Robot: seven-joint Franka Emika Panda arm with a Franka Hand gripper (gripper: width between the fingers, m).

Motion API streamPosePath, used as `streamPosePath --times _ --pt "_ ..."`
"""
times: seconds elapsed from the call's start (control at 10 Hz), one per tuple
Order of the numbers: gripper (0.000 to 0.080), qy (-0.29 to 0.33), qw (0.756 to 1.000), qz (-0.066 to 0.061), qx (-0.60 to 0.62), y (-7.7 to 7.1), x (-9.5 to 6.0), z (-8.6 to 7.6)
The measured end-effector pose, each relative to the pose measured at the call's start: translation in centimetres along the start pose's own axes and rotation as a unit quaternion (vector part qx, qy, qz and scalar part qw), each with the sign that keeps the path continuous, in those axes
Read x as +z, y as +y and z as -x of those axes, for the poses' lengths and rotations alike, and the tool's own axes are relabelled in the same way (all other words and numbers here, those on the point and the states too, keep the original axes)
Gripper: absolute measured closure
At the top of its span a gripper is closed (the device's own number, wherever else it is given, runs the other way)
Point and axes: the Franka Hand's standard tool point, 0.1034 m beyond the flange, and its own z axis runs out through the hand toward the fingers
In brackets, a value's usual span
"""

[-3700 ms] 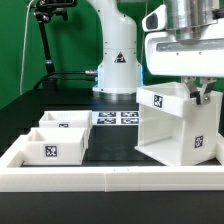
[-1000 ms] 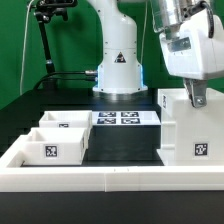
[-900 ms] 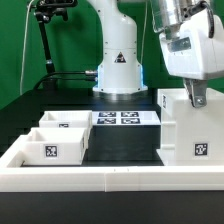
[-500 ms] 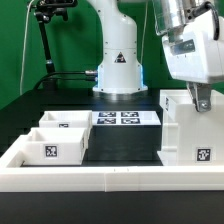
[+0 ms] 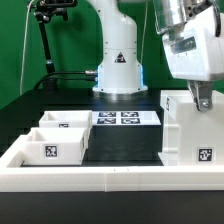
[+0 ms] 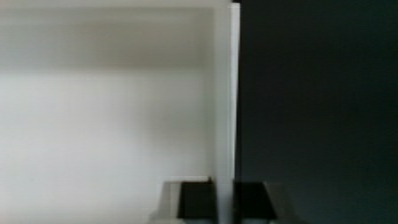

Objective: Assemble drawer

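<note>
The drawer's tall white housing stands upright at the exterior view's right, against the low white rim, a tag on its front. My gripper comes down from above and is shut on the housing's thin top wall. In the wrist view the two dark fingers pinch that white wall edge between them, with my gripper centred on it. Two small open-top trays, the near one and the one behind it, sit at the exterior view's left.
The marker board lies flat in the middle behind the black table surface. The low white rim runs along the front. The robot's base stands at the back; a black stand rises at the far left.
The housing, turned at an angle 3.7 s ago, now stands square to the front rim. Over the last second it has shifted slightly toward the exterior view's right with my gripper. The trays have not moved.
</note>
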Motion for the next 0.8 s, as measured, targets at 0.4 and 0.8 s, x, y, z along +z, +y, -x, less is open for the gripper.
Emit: streamPosePath --times 0.4,0.8 --pt "0.0591 0.000 1.000 0.000 -0.010 0.03 0.05 0.05" --pt "0.0176 0.000 1.000 0.000 -0.022 0.05 0.08 0.24"
